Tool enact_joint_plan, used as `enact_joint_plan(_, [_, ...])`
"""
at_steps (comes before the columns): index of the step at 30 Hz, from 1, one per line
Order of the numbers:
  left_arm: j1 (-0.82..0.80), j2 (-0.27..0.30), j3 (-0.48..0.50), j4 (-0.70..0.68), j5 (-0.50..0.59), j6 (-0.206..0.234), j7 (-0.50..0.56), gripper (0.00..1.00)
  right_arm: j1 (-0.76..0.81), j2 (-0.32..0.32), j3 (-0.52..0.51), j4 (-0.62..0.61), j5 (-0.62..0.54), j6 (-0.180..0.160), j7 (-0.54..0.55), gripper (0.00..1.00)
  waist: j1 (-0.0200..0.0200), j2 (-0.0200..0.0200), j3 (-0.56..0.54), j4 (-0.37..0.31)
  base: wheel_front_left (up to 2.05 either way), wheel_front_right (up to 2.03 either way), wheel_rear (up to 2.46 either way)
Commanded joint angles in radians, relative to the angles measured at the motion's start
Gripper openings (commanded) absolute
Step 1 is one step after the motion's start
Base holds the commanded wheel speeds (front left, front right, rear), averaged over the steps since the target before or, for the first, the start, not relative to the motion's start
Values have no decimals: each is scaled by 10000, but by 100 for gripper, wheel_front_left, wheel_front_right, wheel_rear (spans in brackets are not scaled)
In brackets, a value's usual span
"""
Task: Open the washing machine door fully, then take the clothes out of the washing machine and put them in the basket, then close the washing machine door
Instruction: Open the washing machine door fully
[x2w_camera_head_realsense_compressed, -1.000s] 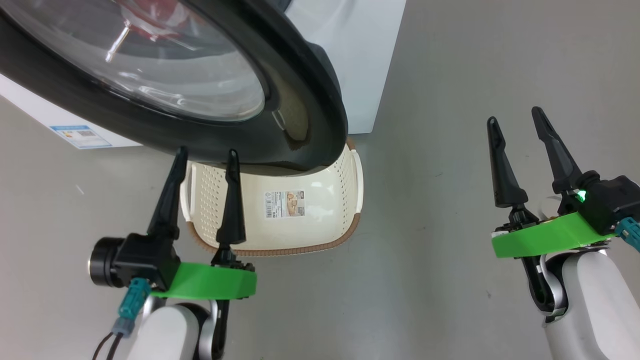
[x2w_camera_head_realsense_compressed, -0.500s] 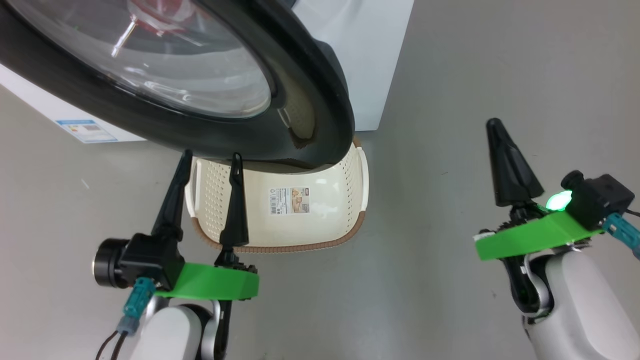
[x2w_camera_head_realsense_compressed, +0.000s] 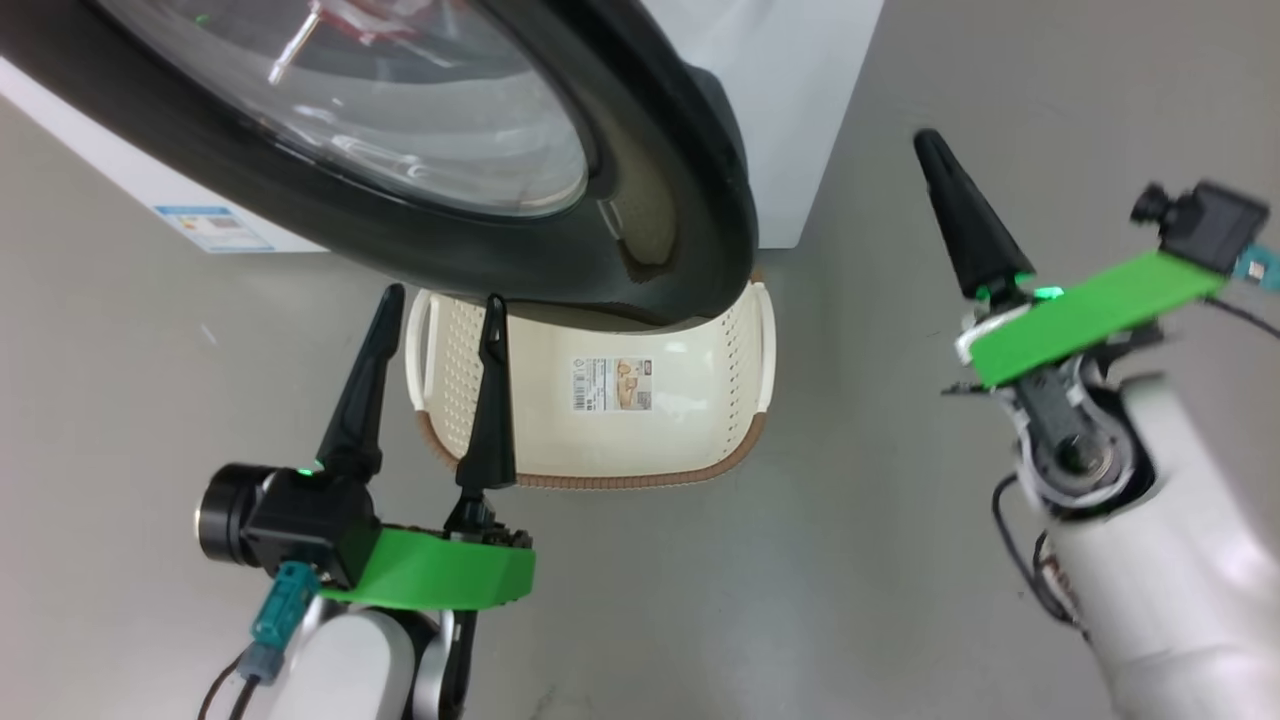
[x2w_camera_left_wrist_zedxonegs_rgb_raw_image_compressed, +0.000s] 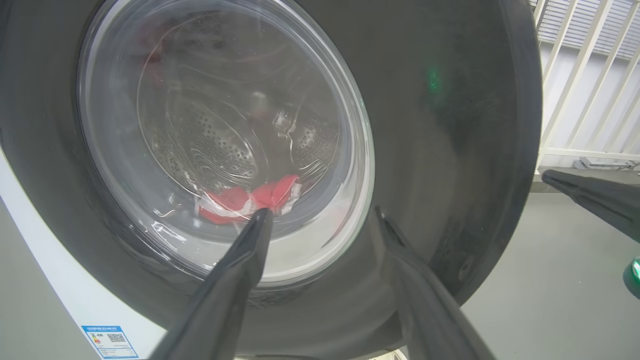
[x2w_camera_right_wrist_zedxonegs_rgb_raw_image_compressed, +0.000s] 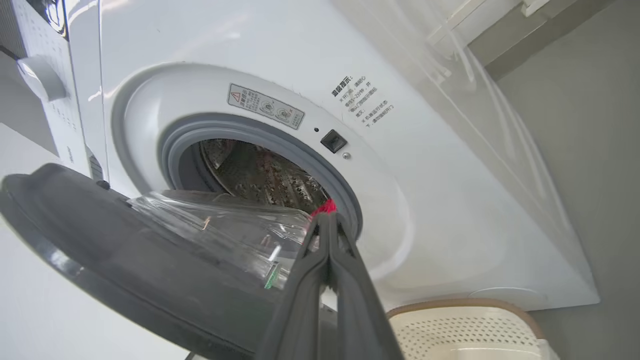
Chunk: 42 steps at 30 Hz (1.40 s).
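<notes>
Now, washing machine door (x2w_camera_head_realsense_compressed: 450, 260) ajar, clothes (x2w_camera_left_wrist_zedxonegs_rgb_raw_image_compressed: 235, 202) inside, basket (x2w_camera_head_realsense_compressed: 700, 440) beneath.

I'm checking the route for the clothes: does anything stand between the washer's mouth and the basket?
Yes. The partly open door hangs over the far part of the basket, between it and the mouth of the washer. The basket's near part lies uncovered.

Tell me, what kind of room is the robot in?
Probably a laundry area: a white washing machine, red clothes in its drum, and a cream basket on the grey floor.
</notes>
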Motion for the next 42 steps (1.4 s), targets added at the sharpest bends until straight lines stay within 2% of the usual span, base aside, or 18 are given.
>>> enact_joint_plan(1, [-177, 156, 247, -337, -11, 51, -49, 100, -385, -82, 200, -352, 841, 6, 555, 0, 0, 0, 80, 97, 0, 0, 0])
enact_joint_plan(2, [-177, 156, 247, -337, -11, 51, -49, 100, -385, -82, 200, -352, 841, 6, 555, 0, 0, 0, 80, 97, 0, 0, 0])
enact_joint_plan(7, [-216, 156, 194, -419, -49, 104, -49, 100, -1162, -287, 23, -154, 3219, 6, 2508, 0, 0, 0, 228, 251, 0, 0, 0])
enact_joint_plan(12, [-261, 156, 121, -431, -94, 157, -49, 100, -2007, -377, -197, 574, 4948, 6, 4366, 0, 0, 0, 351, 392, 0, 0, 0])
enact_joint_plan(17, [-330, 156, -18, -320, -94, 191, -49, 100, -2773, -419, -119, 1351, 6035, 6, 6023, 0, 0, 0, 431, 528, 0, 0, 0])
enact_joint_plan(29, [-590, 156, -294, -66, -271, 294, -49, 100, -3827, -453, 182, 2311, 6959, 6, 7863, 0, 0, 0, 652, 779, 0, 0, 0])
enact_joint_plan(42, [-571, 156, -341, 159, -414, 269, -49, 100, -3721, -312, 433, 2272, 7273, 6, 8555, 0, 0, 0, 492, 964, 0, 0, 0])
